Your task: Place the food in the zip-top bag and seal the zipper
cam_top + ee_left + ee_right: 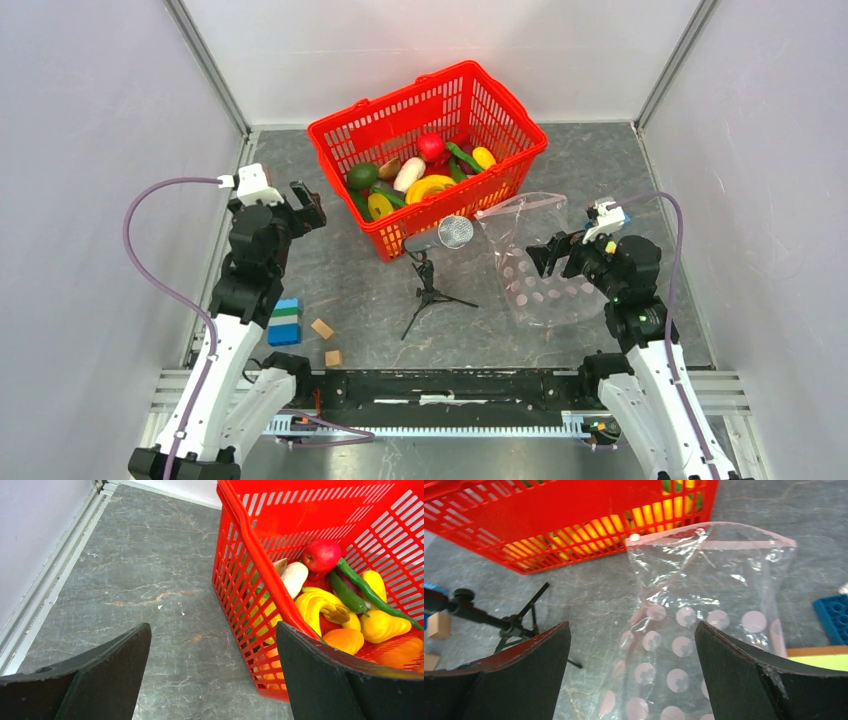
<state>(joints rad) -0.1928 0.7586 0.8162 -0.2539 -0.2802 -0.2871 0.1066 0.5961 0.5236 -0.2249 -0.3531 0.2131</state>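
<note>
By the left edge of the table, the left tool hung with its fingers spread apart and nothing between them. It was just beside the red basket, which sat toward the far edge with all the food piled inside. Toward the right edge, the dotted bag lay flat and empty with its zipper close to the basket, and the right tool hovered over it, fingers likewise apart. The task looked barely begun: the bag's mouth probably needed one lip pinched and lifted open, and then the left tool would have to reach over the rim for a fruit.
</note>
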